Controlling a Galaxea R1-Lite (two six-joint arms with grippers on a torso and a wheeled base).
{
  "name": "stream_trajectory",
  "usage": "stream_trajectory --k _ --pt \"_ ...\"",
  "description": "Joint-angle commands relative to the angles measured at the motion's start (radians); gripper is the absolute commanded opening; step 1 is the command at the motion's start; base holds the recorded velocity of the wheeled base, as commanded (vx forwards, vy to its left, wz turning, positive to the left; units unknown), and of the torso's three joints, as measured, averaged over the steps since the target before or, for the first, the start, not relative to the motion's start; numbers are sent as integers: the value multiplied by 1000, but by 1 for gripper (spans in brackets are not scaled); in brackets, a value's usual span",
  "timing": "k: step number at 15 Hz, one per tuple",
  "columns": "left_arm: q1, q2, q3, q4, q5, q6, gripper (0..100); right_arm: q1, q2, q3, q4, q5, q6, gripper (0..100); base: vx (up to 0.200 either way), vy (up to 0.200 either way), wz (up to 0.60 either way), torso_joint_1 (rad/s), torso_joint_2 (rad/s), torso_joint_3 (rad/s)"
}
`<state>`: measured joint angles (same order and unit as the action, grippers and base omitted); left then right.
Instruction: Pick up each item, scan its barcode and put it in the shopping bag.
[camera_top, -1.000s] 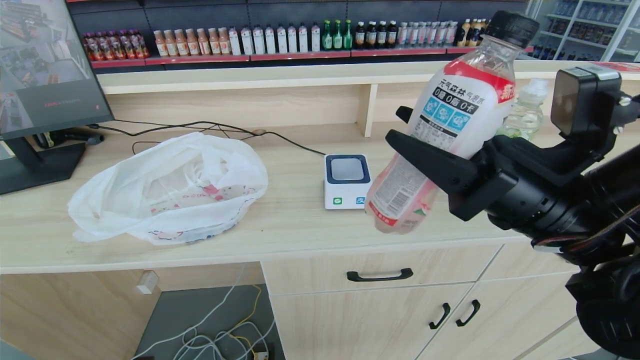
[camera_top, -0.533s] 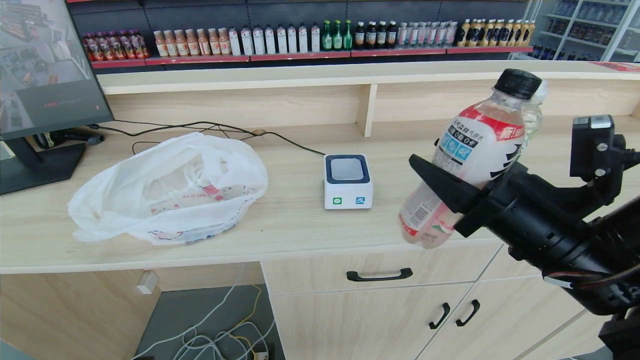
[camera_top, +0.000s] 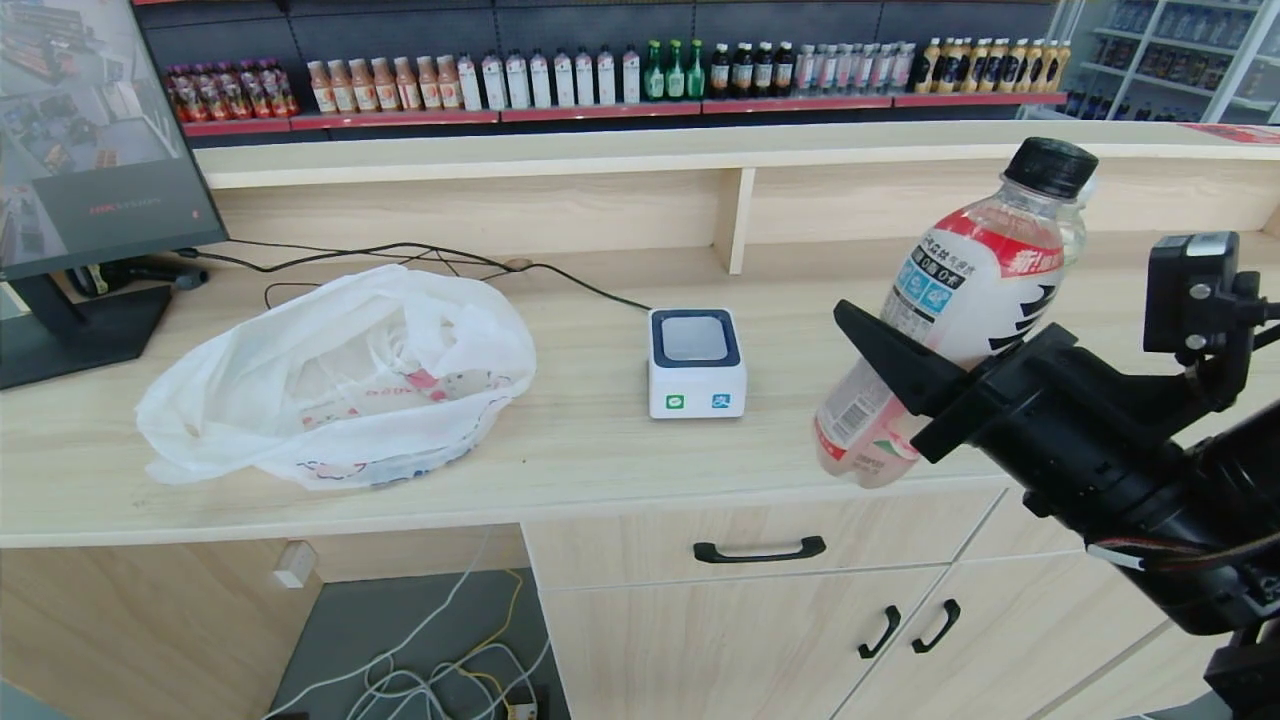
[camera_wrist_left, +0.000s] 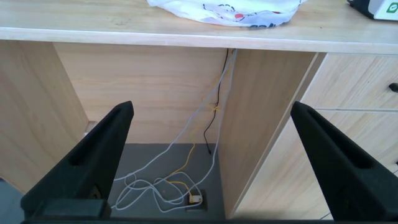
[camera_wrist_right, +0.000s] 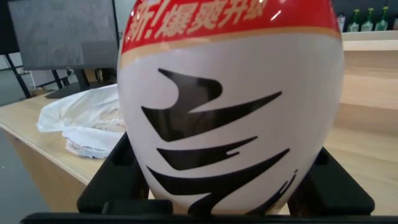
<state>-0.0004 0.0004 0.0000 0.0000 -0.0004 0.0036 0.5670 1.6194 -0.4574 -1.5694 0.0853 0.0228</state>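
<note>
With the right claw clamped round the tilted bottle, held over the worktop's near right edge, right of the scanner, I would carry it left and face its barcode squarely onto the scanner's window.

This was a shop, at its checkout. Long shelves behind carried rows of bottled drinks, and the wooden bench held a barcode scanner, a monitor and a white plastic shopping bag.
</note>
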Motion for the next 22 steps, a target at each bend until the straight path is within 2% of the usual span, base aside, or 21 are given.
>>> stream_trajectory --k 1,18,22 --pt "0 0 0 0 0 -1 100 1 -10 14 -1 1 0 0 0 0 0 0 0 0" --pt "0 0 0 2 0 -1 100 -1 -42 36 -1 2 5 0 0 0 0 0 0 0" --pt "0 0 0 2 0 -4 100 -1 -42 42 -1 2 3 0 0 200 0 2 0 2"
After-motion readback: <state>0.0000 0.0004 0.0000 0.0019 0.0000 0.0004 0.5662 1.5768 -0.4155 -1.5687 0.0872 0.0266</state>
